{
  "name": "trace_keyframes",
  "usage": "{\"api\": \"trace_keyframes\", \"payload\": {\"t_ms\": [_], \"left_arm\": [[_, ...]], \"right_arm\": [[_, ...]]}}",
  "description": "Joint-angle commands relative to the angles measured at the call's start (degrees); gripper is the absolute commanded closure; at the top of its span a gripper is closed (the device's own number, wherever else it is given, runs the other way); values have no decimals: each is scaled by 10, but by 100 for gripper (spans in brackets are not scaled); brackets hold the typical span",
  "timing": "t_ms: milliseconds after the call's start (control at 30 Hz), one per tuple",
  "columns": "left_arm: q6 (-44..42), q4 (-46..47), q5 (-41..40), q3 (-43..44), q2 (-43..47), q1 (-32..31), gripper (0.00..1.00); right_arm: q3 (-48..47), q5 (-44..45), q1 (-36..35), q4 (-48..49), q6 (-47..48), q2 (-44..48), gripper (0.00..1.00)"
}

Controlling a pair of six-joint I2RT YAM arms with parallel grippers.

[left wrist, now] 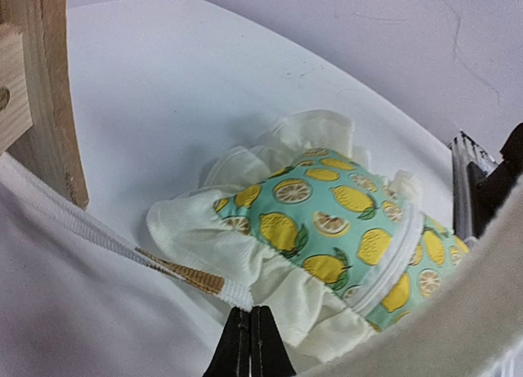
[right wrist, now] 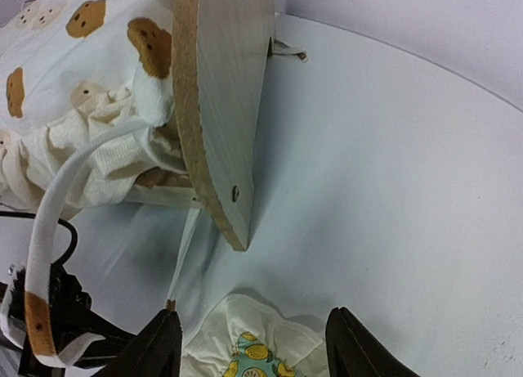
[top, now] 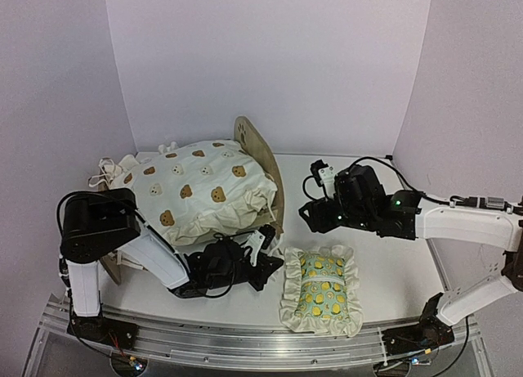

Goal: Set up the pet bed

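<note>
The pet bed (top: 260, 158) is seen standing on the table (top: 392, 271), in front of the left arm's base, with its rounded headboard turned toward the right arm. Most of the frame is hidden under the bear-print cushion (top: 196, 185), which is heaped on the bed rather than spread flat. Its edges are bunched against the headboard, and a tie (right wrist: 90, 168) hangs loose over the bed's near side. The lemon-print pillow (top: 321, 287) is not on the bed. It lies on the table just beside the headboard end, toward the near edge.

The left gripper (left wrist: 251, 344) is held low at the bed's near side with its fingers pressed together. The tie's brown-tipped end runs right up to the tips, but whether it is pinched between them cannot be told. The right gripper (right wrist: 255, 348) is poised beyond the headboard and pointed left, slanting down toward it. Its fingers are spread apart and nothing is held between them.

The step in hand is judged to be the bedding: the cushion has been placed but not settled, and the pillow is yet to be added. For the next move, the right gripper would need to be lowered over the pillow's ruffled edge and closed on the fabric. The pillow would then be lifted clear of the headboard's rim and set on the cushion at the headboard end. The loose tie should be kept out from under it.
</note>
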State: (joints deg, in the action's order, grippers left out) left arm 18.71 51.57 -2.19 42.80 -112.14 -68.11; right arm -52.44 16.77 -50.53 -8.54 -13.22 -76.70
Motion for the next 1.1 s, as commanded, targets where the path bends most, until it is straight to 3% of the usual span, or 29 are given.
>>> {"api": "trace_keyframes", "payload": {"t_ms": [0,333,533,1067], "left_arm": [[2,-53,87,0,59,1,100],[-33,-141,138,17,128,2,100],[-54,-188,163,40,170,4,100],[-120,-257,151,101,230,20,100]], "right_arm": [[21,-84,5,-17,-61,9,43],[24,-125,6,2,-120,-32,49],[41,-139,6,26,-131,-11,49],[35,-159,6,55,-134,-26,50]]}}
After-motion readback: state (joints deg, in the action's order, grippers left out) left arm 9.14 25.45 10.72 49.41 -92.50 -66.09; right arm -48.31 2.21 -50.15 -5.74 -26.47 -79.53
